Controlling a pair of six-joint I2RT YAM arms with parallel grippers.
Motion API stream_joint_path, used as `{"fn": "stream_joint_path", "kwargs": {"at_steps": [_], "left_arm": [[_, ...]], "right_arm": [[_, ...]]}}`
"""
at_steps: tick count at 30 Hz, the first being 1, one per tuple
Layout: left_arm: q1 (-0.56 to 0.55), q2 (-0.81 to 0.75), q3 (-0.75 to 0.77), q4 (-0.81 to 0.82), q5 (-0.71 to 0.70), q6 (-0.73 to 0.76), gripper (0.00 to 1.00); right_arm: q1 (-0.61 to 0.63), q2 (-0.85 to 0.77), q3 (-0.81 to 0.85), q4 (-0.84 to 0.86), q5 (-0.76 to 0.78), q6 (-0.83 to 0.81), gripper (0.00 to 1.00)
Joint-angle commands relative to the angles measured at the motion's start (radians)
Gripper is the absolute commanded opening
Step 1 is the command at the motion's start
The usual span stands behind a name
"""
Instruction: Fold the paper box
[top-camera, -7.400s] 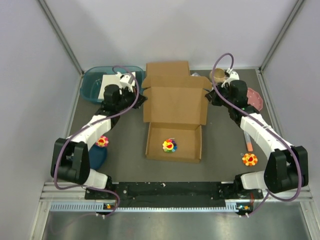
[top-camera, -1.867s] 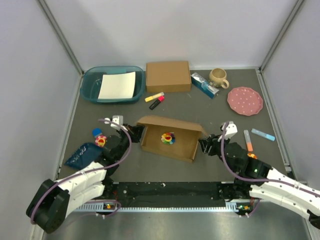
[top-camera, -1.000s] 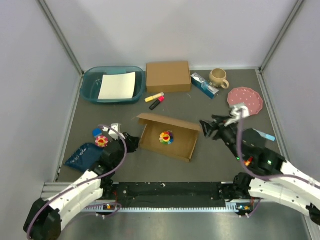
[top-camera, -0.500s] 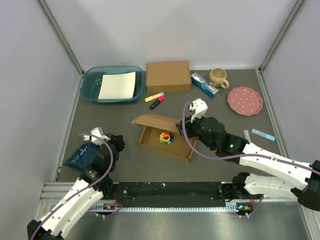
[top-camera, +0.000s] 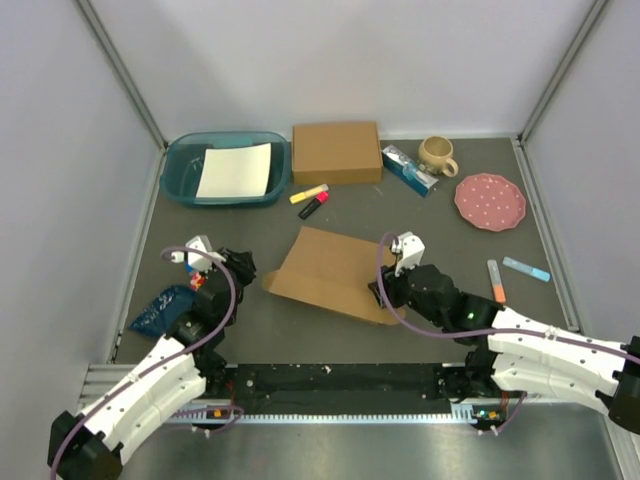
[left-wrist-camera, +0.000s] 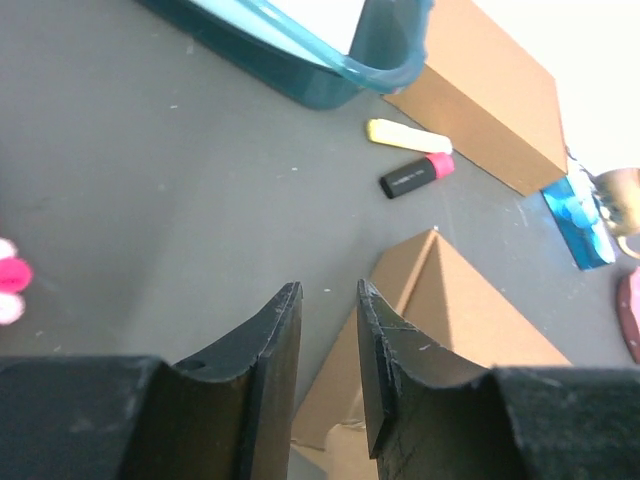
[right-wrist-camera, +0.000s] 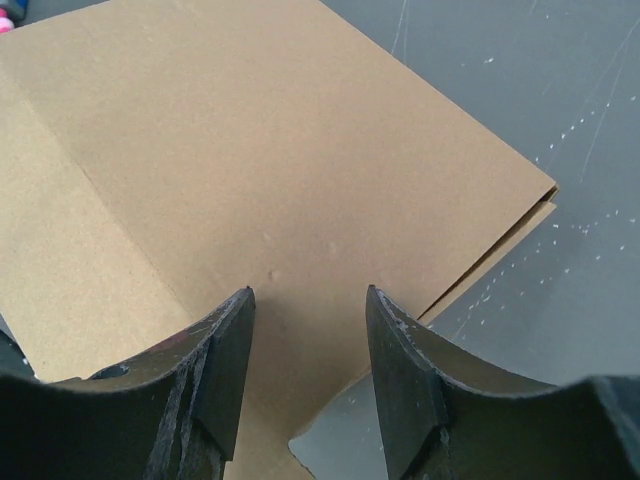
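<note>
The paper box (top-camera: 330, 272) lies in the middle of the table with its brown lid folded down flat over it. My right gripper (top-camera: 381, 291) is at the box's right end. In the right wrist view its fingers stand open (right-wrist-camera: 308, 296) over the lid (right-wrist-camera: 250, 150), near the lid's corner, with nothing between them. My left gripper (top-camera: 242, 267) hangs just left of the box and apart from it. In the left wrist view its fingers (left-wrist-camera: 328, 295) have a narrow gap with nothing in it, and the box's pointed corner (left-wrist-camera: 450, 310) shows beyond them.
At the back are a teal basin (top-camera: 190, 172) holding white paper, a second cardboard box (top-camera: 336, 152), yellow and red markers (top-camera: 310, 198), a blue carton (top-camera: 408, 170), a mug (top-camera: 437, 153) and a pink plate (top-camera: 490, 201). Two pens (top-camera: 497, 280) lie to the right. A blue pouch (top-camera: 160, 310) lies to the left.
The lid has come down flat over the box, hiding the flower toy inside. My right gripper moved to the box's right end and partly opened its jaws. My left arm shifted toward the front of the table.
</note>
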Motion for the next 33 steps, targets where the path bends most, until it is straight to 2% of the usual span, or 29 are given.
{"fn": "stream_joint_path", "kwargs": {"at_steps": [1, 6, 11, 14, 17, 18, 20, 23, 28, 33], "left_arm": [[0.001, 0.055, 0.068, 0.154, 0.112, 0.053, 0.35], [0.001, 0.119, 0.054, 0.257, 0.265, 0.082, 0.36], [0.001, 0.177, 0.037, 0.361, 0.354, 0.094, 0.38], [0.001, 0.248, 0.069, 0.375, 0.438, 0.096, 0.38], [0.003, 0.332, 0.105, 0.325, 0.526, 0.064, 0.35], [0.001, 0.361, 0.106, 0.321, 0.547, 0.055, 0.3], [0.001, 0.38, 0.082, 0.36, 0.596, 0.009, 0.26], [0.003, 0.398, 0.036, 0.425, 0.621, -0.045, 0.18], [0.001, 0.379, 0.001, 0.426, 0.62, -0.106, 0.07], [0.003, 0.369, -0.018, 0.443, 0.617, -0.12, 0.07]], "right_arm": [[-0.007, -0.042, -0.028, -0.009, -0.023, 0.048, 0.49], [-0.007, -0.05, -0.067, -0.032, -0.037, 0.071, 0.49], [-0.007, -0.065, -0.08, -0.035, -0.032, 0.082, 0.5], [-0.007, -0.067, -0.079, -0.039, -0.028, 0.082, 0.5], [-0.007, -0.067, -0.077, -0.039, -0.026, 0.085, 0.5], [-0.007, -0.065, -0.076, -0.039, -0.025, 0.086, 0.5], [-0.007, -0.067, -0.076, -0.039, -0.025, 0.088, 0.5], [-0.007, -0.061, -0.073, -0.035, -0.026, 0.089, 0.5], [-0.007, -0.05, -0.07, -0.03, -0.028, 0.089, 0.5], [-0.007, -0.035, -0.076, -0.016, -0.035, 0.102, 0.5]]}}
